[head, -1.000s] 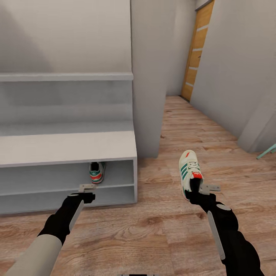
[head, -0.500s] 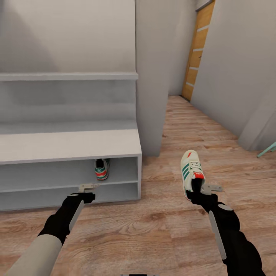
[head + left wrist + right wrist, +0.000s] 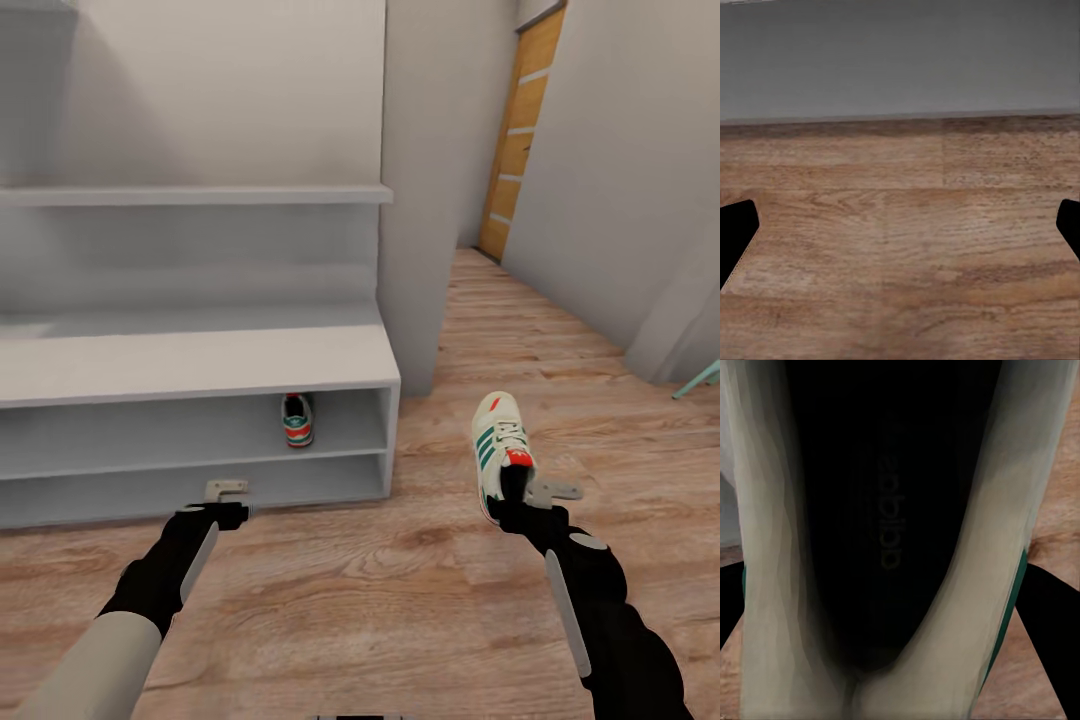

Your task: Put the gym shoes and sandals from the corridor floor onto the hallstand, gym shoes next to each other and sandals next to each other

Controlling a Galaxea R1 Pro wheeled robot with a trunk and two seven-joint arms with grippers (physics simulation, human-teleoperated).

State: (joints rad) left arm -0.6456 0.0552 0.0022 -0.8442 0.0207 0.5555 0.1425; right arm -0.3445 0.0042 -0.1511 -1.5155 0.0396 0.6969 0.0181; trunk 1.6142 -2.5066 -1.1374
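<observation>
One cream-white gym shoe (image 3: 500, 440) with green stripes hangs above the corridor floor (image 3: 400, 590), toe pointing away, with my right gripper (image 3: 512, 488) shut on its heel. The right wrist view looks into this shoe's dark opening (image 3: 892, 532). The other gym shoe (image 3: 297, 420) stands on the upper open shelf of the white-grey hallstand (image 3: 200, 360), near its right end. My left gripper (image 3: 226, 490) hovers low in front of the hallstand, open; its fingers (image 3: 735, 232) stand wide apart over bare planks. The two sandals are out of view.
A grey wall pillar (image 3: 420, 200) rises just right of the hallstand. The corridor runs on to a wooden door (image 3: 515, 130) at the back. A teal object (image 3: 700, 380) pokes in at the right edge. A wall shelf (image 3: 200, 195) hangs above the hallstand.
The whole picture has shifted, so the hallstand and its shoe now sit further right in view: the camera moved. Both arms hold the same pose, the right still gripping the shoe.
</observation>
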